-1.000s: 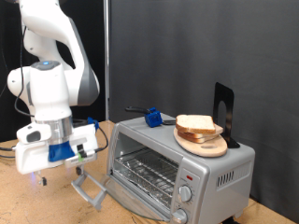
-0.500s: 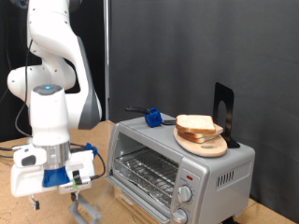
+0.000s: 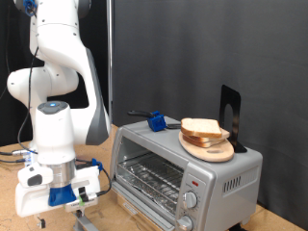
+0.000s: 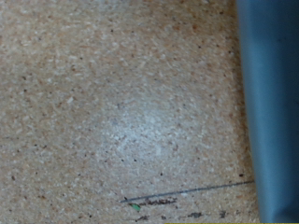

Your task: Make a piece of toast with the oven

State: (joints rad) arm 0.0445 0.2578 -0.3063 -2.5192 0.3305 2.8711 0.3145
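The slices of bread lie on a round wooden plate [image 3: 209, 149] on top of the silver oven [image 3: 207, 173], at the exterior view's right. The oven's front is shut and its wire rack [image 3: 152, 179] shows inside. My gripper [image 3: 89, 195] hangs low over the table, just to the exterior view's left of the oven's front; its fingertips are hard to make out. The wrist view shows only speckled chipboard [image 4: 112, 112] and a blurred blue-grey bar [image 4: 271, 103] along one edge. Nothing shows between the fingers.
A small blue object [image 3: 156, 121] and a black upright stand [image 3: 229, 115] also sit on the oven's roof. Two round knobs [image 3: 190, 200] are on the front panel. A dark curtain [image 3: 221, 48] hangs behind. The arm's white body [image 3: 58, 87] fills the left.
The hand has dropped lower, down close to the table. The bread and plate have not moved.
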